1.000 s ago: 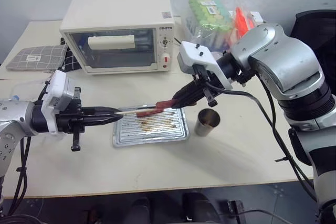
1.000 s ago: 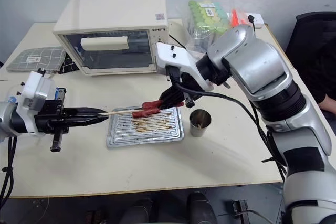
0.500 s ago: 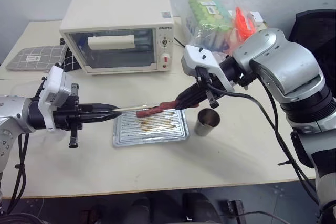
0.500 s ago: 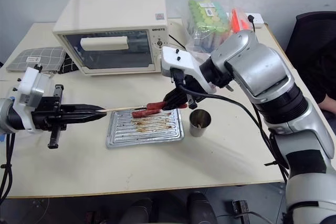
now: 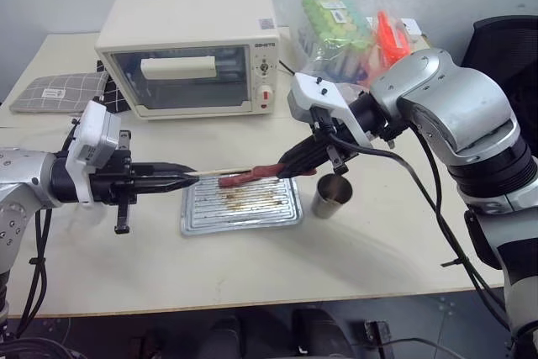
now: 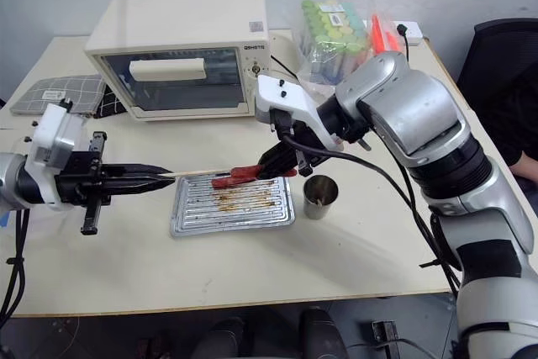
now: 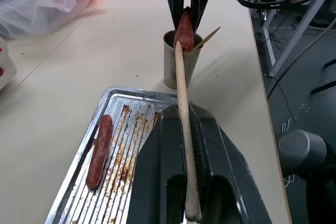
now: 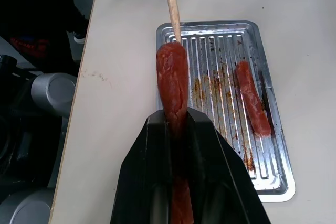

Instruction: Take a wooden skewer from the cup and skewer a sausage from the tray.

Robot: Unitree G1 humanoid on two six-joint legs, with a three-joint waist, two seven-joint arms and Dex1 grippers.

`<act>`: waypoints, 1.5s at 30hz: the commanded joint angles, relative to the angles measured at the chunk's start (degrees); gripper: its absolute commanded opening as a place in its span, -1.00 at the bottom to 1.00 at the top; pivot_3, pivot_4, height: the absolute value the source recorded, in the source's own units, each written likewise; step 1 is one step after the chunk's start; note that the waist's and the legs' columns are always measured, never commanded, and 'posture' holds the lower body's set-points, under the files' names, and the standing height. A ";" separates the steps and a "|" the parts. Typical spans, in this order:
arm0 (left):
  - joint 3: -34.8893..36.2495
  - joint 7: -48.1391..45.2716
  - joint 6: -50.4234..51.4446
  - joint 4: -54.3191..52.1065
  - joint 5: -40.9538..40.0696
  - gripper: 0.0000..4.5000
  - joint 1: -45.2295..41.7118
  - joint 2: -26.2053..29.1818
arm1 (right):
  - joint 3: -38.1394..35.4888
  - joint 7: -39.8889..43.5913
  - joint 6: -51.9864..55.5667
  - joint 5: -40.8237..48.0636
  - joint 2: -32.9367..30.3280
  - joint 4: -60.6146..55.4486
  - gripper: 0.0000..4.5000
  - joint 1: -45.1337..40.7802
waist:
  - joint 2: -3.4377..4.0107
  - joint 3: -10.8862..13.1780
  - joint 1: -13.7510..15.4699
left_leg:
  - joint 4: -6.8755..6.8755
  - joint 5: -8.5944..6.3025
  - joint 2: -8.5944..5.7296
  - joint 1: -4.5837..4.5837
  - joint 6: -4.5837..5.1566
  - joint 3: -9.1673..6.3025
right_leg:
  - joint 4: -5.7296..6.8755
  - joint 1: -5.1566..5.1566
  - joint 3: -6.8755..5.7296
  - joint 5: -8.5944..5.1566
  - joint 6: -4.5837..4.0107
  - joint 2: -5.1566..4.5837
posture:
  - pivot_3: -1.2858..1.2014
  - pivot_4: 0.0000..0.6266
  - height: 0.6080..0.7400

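My left gripper [image 5: 187, 180] is shut on the wooden skewer [image 5: 214, 173], held about level and pointing right over the tray [image 5: 282, 214]. My right gripper [image 5: 290, 165] is shut on a red-brown sausage [image 5: 267, 171], held in the air above the tray's far edge. In the wrist views the skewer [image 7: 182, 93] meets the end of this sausage [image 8: 172, 85]; how deep it goes in I cannot tell. A second sausage [image 7: 98, 150] lies on the tray's ridged bottom. The cup [image 5: 334, 196] stands right of the tray with another stick [image 7: 207, 36] in it.
A cream toaster oven [image 5: 189, 52] stands behind the tray. A grey checked cloth [image 5: 59, 90] lies at the far left. Plastic bags with green and orange contents [image 5: 349, 27] sit at the back right, and a black chair [image 5: 508, 39] stands beyond the table's right edge.
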 commanded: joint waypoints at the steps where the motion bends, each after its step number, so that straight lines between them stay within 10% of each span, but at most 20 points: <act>1: 0.26 -0.33 -0.89 -0.54 0.02 -1.00 -0.73 -0.08 | -2.36 -0.50 0.16 1.18 0.35 -1.62 -0.85 -2.36 | 0.00 0.00 -0.03 | 0.00 0.00 0.00 0.00 0.00 0.00 | 0.00 0.00 0.00 0.00 0.00 0.00 | 0.03 -0.52 1.00; 45: -5.38 -0.47 -2.09 0.69 1.75 -1.00 -6.40 -2.94 | -2.20 -0.97 0.03 2.82 2.53 -1.47 -0.85 -3.50 | 0.00 0.00 -0.02 | 0.05 0.00 0.00 0.00 0.00 0.00 | 0.03 0.00 -0.02 0.00 0.00 0.01 | 0.03 -0.52 1.00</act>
